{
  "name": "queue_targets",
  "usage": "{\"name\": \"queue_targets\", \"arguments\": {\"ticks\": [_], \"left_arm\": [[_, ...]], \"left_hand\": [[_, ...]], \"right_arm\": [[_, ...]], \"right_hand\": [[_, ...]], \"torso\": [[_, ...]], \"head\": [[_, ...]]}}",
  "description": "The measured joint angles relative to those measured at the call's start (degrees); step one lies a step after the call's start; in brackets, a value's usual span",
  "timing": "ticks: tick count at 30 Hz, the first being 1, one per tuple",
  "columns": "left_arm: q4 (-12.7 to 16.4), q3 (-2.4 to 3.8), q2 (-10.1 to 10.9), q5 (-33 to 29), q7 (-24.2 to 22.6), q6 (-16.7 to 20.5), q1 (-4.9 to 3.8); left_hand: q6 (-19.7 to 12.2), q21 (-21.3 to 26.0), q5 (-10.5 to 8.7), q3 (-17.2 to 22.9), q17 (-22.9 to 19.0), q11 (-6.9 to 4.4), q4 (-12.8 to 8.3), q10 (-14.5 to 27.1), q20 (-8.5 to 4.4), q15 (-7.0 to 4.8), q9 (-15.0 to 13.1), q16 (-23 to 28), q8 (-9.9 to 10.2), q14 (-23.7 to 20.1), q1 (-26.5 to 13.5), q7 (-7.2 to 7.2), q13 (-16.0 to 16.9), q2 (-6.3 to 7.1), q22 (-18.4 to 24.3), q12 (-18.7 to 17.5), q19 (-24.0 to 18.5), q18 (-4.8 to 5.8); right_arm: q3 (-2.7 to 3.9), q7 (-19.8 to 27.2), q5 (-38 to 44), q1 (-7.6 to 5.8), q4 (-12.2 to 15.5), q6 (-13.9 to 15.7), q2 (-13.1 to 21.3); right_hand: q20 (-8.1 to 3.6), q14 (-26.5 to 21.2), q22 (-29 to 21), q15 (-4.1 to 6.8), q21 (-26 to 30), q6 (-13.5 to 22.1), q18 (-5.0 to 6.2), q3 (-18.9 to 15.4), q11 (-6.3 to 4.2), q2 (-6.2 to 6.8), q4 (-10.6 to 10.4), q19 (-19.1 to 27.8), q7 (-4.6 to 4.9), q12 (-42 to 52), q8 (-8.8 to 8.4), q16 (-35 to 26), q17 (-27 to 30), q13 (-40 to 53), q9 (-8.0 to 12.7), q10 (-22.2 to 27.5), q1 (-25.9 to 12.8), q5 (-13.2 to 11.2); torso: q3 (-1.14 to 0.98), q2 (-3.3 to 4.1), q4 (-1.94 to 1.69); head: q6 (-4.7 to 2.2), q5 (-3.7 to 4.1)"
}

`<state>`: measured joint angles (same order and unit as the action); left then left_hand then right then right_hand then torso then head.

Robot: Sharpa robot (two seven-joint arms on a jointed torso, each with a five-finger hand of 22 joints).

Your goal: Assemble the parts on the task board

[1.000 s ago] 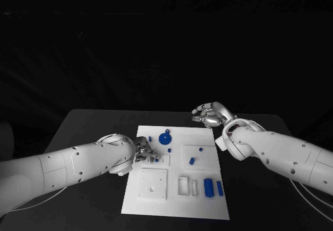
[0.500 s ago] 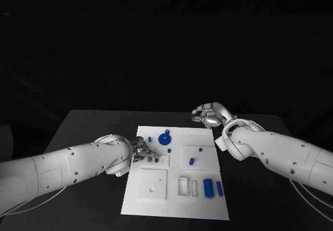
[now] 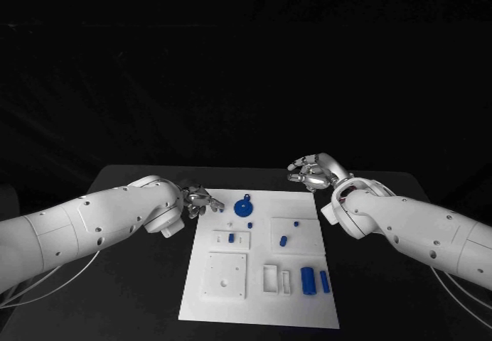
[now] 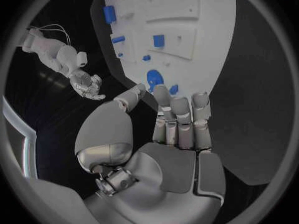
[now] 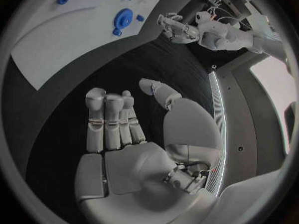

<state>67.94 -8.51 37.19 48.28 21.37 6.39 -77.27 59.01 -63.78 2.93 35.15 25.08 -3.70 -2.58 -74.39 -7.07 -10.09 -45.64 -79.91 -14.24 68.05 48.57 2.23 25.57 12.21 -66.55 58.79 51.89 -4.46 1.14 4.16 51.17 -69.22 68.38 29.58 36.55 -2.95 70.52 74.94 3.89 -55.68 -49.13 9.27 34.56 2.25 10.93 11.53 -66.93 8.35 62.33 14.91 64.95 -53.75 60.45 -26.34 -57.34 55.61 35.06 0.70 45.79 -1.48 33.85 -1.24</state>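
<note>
Hovering beside the task board's (image 3: 261,284) far left corner, the left hand (image 3: 198,199) holds nothing, fingers loosely apart — likely poised for the blue round part (image 3: 244,207) just beside it. The right hand (image 3: 315,172) waits off the far edge — fingers half-curled, empty.

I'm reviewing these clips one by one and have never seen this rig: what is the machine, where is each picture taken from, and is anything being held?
It is a robot with two white arms, each ending in a silver hand. One picture looks down from its head at a black table; the two round pictures come from cameras at its wrists, behind each hand. On the table lies a white task board bearing small blue parts, among them a round blue disc and two blue cylinders. The left hand hovers at the board's far left corner, the right hand beyond its far right corner. Both hands hold nothing, fingers loosely curled.
</note>
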Motion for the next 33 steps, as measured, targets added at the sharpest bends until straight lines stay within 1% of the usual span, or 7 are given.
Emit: {"name": "queue_targets", "arguments": {"ticks": [6, 10, 13, 17, 20, 23, 33], "left_arm": [[-5.13, -0.04, -1.98, -1.33, -0.03, -1.98, -0.34], [-8.71, -0.04, -3.95, -1.62, 0.07, -3.74, -0.69], [-12.07, -0.01, -5.79, -1.65, 0.15, -5.37, -0.84], [-15.48, -0.02, -7.83, -1.56, 0.19, -7.01, -0.84], [-16.96, -0.04, -8.77, -1.45, 0.19, -7.9, -0.79], [-18.21, -0.06, -9.44, -1.21, 0.19, -8.79, -0.72], [-20.89, -0.09, -11.19, -0.2, 0.21, -10.83, -0.49]], "left_hand": [[-0.75, 0.57, 0.0, -0.3, -0.59, 0.51, -0.15, 0.52, 0.0, 0.45, 0.69, 0.66, 0.71, 0.04, -0.42, 0.67, -0.27, -0.42, 0.2, -0.88, 0.0, 0.0], [-0.97, 0.86, 0.0, -1.18, -0.9, 0.84, 1.08, 0.85, 0.0, 0.67, 1.06, 0.94, 1.25, -0.07, -1.72, 0.77, -0.38, -1.21, 0.39, -1.52, -0.01, 0.0], [-1.68, 1.23, 0.0, -1.43, -1.13, 1.08, 2.16, 2.09, 0.1, 0.88, 1.35, 1.15, 1.79, -0.27, -2.77, 1.08, -0.67, -1.02, 0.4, -2.47, -0.51, 0.0], [-2.37, 1.23, 0.0, -1.34, -1.16, 1.44, 2.65, 2.86, 0.1, 1.32, 1.5, 1.15, 2.27, -0.29, -3.04, 1.55, -1.05, -0.75, 0.4, -3.33, -0.51, 0.0], [-2.47, 1.23, 0.0, -1.57, -1.16, 1.44, 2.87, 2.86, 0.1, 1.37, 1.5, 1.15, 2.27, -0.26, -3.3, 1.61, -1.15, -1.01, 0.4, -3.71, -0.51, 0.0], [-2.49, 1.23, 0.0, -1.69, -1.15, 1.44, 3.45, 2.86, 0.1, 1.53, 1.5, 1.15, 2.27, -0.1, -3.61, 1.61, -1.15, -0.71, 0.37, -3.71, -0.51, 0.0], [-2.65, 1.23, 0.0, -1.92, -0.97, 1.44, 4.08, 2.86, 0.1, 1.51, 1.21, 0.43, 2.21, -0.08, -4.1, 1.71, -1.15, -0.75, 0.13, -3.99, -0.51, 0.0]], "right_arm": [[0.0, 0.0, 0.0, -0.01, -0.1, 0.0, -0.09], [0.0, 0.0, 0.0, 0.0, -0.1, 0.0, -0.07], [0.0, 0.0, 0.0, 0.0, 0.02, 0.0, -0.05], [0.0, 0.0, 0.0, -0.01, 0.31, 0.0, -0.05], [0.0, 0.0, 0.0, -0.01, 0.51, 0.0, 0.02], [0.0, 0.0, 0.0, -0.05, 0.62, 0.0, 0.08], [0.0, 0.0, 0.0, -0.27, 0.99, 0.04, 0.23]], "right_hand": [[0.0, -0.01, 0.01, 0.0, 0.0, 0.14, 0.0, 0.0, 0.0, 0.0, 0.0, 0.0, 0.13, 0.0, 0.0, 0.0, -0.05, 0.0, 0.0, 0.0, 0.0, 0.0], [0.0, -0.01, 0.01, -0.01, 0.0, 0.14, 0.0, 0.0, 0.0, 0.0, 0.0, 0.0, 0.13, 0.0, 0.0, 0.0, -0.05, 0.0, 0.0, 0.0, 0.0, 0.0], [0.0, -0.01, 0.01, -0.01, 0.0, 0.15, 0.0, 0.0, 0.0, 0.0, 0.0, 0.0, 0.12, 0.0, 0.0, 0.0, -0.05, 0.01, 0.0, 0.0, 0.0, 0.0], [0.0, -0.01, 0.0, -0.01, 0.0, 0.15, 0.0, 0.0, 0.0, 0.0, 0.0, 0.0, 0.11, 0.0, 0.0, 0.0, -0.05, 0.0, 0.0, 0.0, 0.0, 0.0], [0.0, -0.01, 0.0, -0.01, 0.0, 0.16, 0.0, 0.0, 0.0, 0.0, 0.0, 0.0, 0.08, 0.0, 0.0, -0.21, -0.05, -0.05, 0.0, 0.0, 0.0, 0.0], [0.0, -0.01, 0.0, -0.01, 0.0, 0.17, 0.0, 0.0, 0.0, 0.0, 0.0, 0.0, 0.07, 0.0, 0.0, -0.21, -0.04, -0.05, 0.0, 0.0, 0.0, 0.0], [0.0, -0.01, -0.01, -0.01, 0.0, 0.13, 0.0, -0.16, 0.0, 0.0, 0.16, 0.0, 0.02, 0.0, 0.0, -0.21, -0.04, -0.04, 0.0, 0.0, 0.0, 0.22]], "torso": [[0.03, 0.11, 0.09], [0.07, 0.14, 0.1], [0.08, 0.15, 0.07], [0.09, 0.18, 0.07], [0.1, 0.24, 0.09], [0.1, 0.3, 0.14], [0.13, 0.47, 0.22]], "head": [[-0.17, 0.03], [-0.16, 0.16], [-0.11, 0.2], [-0.05, 0.18], [-0.02, 0.17], [0.04, 0.16], [0.2, 0.21]]}}
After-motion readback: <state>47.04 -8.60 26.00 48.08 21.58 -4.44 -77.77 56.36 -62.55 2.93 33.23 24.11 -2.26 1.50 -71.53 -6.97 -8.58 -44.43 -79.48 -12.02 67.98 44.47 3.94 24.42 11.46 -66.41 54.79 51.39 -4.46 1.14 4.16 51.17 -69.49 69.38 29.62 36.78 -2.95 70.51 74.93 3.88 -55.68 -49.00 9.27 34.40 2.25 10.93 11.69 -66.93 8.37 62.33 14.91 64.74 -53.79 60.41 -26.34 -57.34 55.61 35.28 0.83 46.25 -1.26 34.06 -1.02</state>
